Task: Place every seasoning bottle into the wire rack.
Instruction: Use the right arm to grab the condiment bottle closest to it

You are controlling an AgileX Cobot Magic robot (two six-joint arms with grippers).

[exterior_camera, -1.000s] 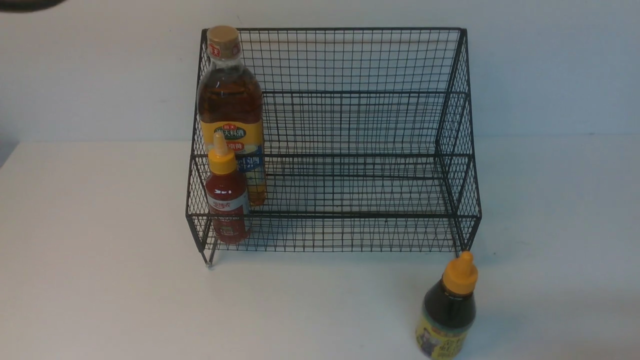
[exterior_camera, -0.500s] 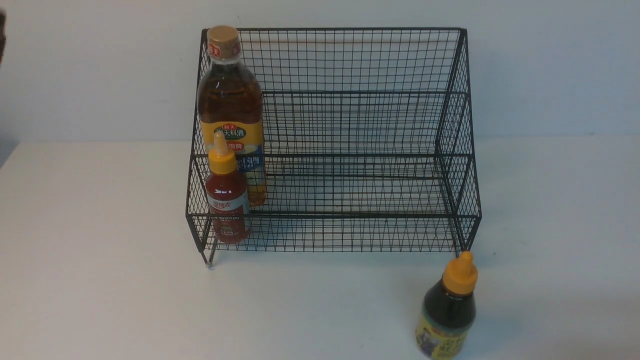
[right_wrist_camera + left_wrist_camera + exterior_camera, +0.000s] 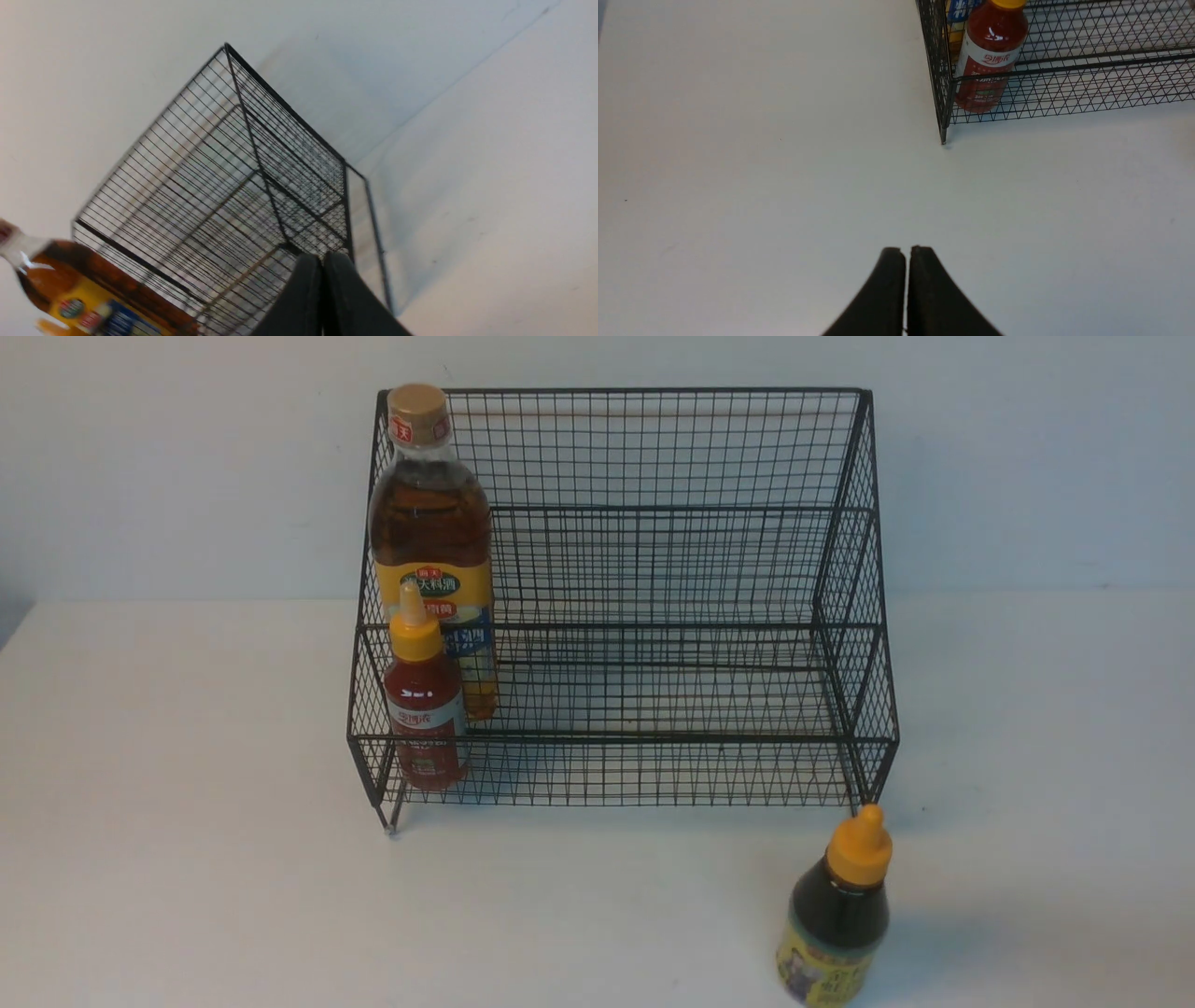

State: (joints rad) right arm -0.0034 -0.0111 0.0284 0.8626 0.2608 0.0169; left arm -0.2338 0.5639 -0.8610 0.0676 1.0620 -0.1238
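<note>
A: Left fingers (image 3: 887, 289)?
B: Pressed together over the worktop (image 3: 738, 163). Right fingers (image 3: 345, 298) likewise.
A: Bottles?
B: Dark bottle (image 3: 837, 919) upright near the worktop's front edge, just outside the rack's (image 3: 653, 569) front right corner. Red bottle (image 3: 425, 709) inside, front left corner; amber bottle (image 3: 431, 541) right behind, next step up.

Wire rack (image 3: 653, 739) on counter (image 3: 187, 803), centre-back. Tall bottle (image 3: 431, 523) in rack's left end; short bottle (image 3: 425, 709) just before it, front tier. Third bottle (image 3: 836, 924) on counter, outside, before rack's right front corner.
</note>
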